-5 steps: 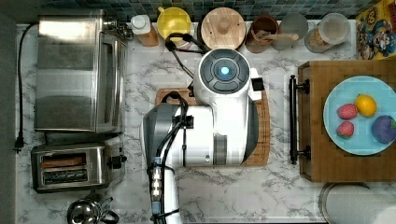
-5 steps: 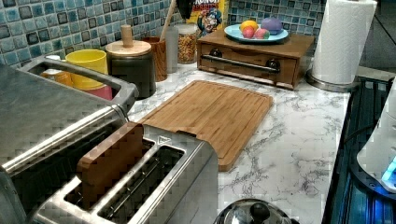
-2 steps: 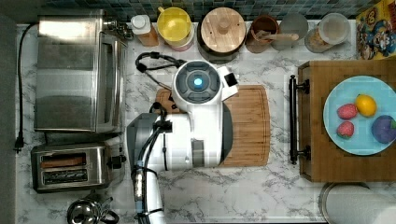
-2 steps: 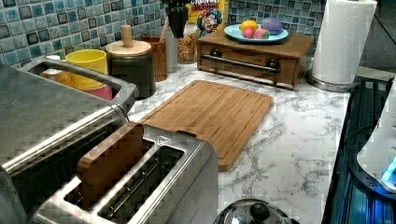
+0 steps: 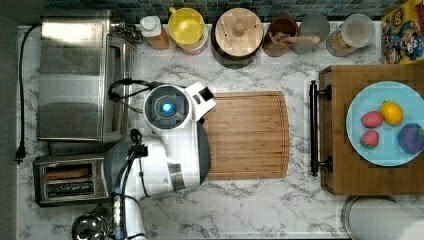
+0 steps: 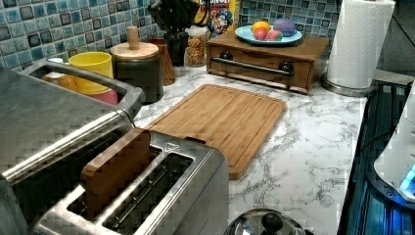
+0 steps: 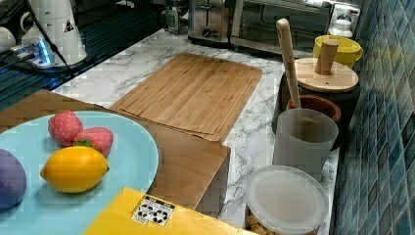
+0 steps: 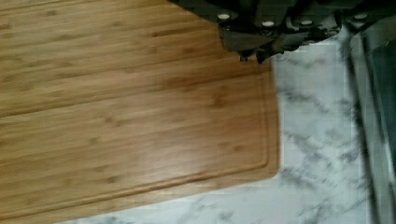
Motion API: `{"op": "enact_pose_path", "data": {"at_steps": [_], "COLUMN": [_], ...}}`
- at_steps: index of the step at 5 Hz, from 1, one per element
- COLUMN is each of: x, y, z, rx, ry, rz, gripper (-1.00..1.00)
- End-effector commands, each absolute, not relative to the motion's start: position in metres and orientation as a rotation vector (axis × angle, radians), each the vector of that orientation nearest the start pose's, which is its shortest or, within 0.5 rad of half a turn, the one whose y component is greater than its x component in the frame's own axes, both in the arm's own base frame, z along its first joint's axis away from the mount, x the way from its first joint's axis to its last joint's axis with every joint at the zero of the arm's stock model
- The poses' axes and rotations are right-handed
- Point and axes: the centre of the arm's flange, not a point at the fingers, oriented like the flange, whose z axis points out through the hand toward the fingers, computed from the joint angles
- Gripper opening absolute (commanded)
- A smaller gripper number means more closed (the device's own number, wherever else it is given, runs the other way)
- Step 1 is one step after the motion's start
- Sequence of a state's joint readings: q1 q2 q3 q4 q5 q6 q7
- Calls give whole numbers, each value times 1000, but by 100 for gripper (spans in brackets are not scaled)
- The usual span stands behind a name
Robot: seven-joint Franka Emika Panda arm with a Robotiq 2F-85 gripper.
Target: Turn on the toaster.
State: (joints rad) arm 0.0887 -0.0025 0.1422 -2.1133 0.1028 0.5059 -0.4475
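white arm [image 5: 170, 160]; blue light, black cables

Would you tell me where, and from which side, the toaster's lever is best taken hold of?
Take the black lever on the toaster's end face, the end turned toward the cutting board. Come in from the board side, just above the lever, and press downward: it seems to ride a vertical slot.
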Motion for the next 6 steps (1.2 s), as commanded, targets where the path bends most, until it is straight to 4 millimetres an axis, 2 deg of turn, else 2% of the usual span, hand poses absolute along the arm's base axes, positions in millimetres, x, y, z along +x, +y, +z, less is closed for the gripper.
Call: {"op": "enact_pose_path", "data": {"at_steps": [1,3,5,6], "x": [456,420,384,376], "y": [204,241,266,273], "z": [425,396,402,404], "rx": [-3005,-2964,-2889,-2851], "ry": [-186,-336,-436,-423], "rz": [108,196,202,175], "gripper": [-100,-100,-100,-100]}}
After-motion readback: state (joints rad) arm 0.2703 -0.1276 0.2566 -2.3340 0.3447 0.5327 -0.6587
